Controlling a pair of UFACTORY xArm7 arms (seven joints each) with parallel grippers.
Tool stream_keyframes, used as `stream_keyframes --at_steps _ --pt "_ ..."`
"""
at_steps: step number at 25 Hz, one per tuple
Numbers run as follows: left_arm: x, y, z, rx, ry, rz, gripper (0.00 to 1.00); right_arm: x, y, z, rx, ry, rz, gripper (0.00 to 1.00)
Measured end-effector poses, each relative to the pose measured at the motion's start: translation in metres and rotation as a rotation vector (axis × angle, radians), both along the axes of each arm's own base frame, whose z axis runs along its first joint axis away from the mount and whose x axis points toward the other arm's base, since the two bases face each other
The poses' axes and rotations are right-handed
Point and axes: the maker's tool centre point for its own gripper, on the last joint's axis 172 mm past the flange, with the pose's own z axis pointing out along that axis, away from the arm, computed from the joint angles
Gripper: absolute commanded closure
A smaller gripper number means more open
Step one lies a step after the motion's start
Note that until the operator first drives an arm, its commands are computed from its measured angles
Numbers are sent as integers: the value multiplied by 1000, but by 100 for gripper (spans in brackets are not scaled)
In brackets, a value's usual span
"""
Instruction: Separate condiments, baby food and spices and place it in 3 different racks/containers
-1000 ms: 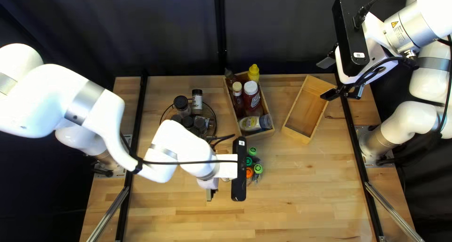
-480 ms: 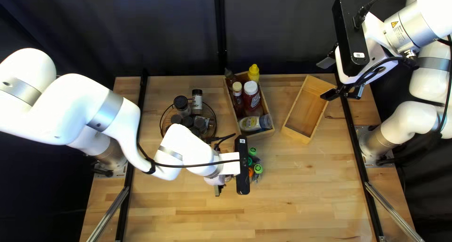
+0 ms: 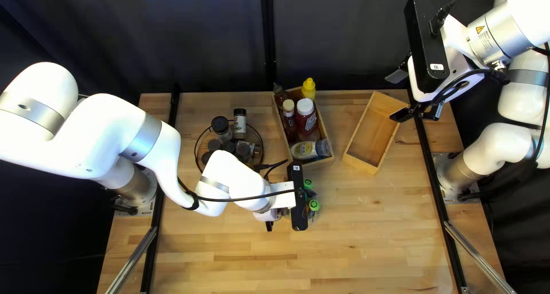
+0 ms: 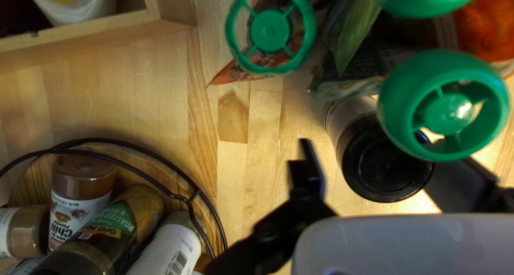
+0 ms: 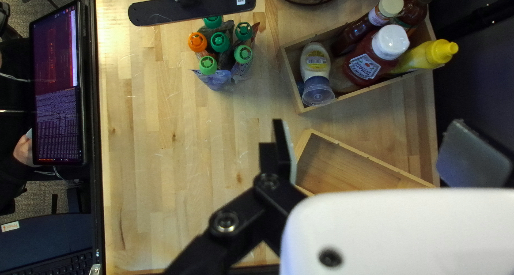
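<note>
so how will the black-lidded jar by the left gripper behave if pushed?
The jar looks smooth and uncreased, so probably little give. Its round sides would likely let it roll if tipped. The green cap overlapping its lid in view may catch.

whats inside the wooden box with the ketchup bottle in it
The wooden box holds a yellow squeeze bottle, a white-capped ketchup bottle, two dark sauce bottles and a pale squeeze bottle. The floor beneath them is covered.
</note>
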Motion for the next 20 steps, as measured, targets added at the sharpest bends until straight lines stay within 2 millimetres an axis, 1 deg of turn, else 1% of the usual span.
stream_keyframes --at_steps 4,6,9,12,14,17,20 --pt "-10 -7 14 -6 55 6 100 0 0 0 0 0 0 0" --pt "-18 -12 24 -10 84 7 100 0 0 0 0 0 0 0" --pt "-38 -20 48 -13 119 8 100 0 0 0 0 0 0 0" --pt "-66 -22 71 -8 147 24 100 0 0 0 0 0 0 0" --pt "-89 -19 85 5 170 49 100 0 0 0 0 0 0 0" --pt "-121 -6 100 28 205 87 100 0 0 0 0 0 0 0" --pt "-145 9 112 46 236 113 100 0 0 0 0 0 0 0"
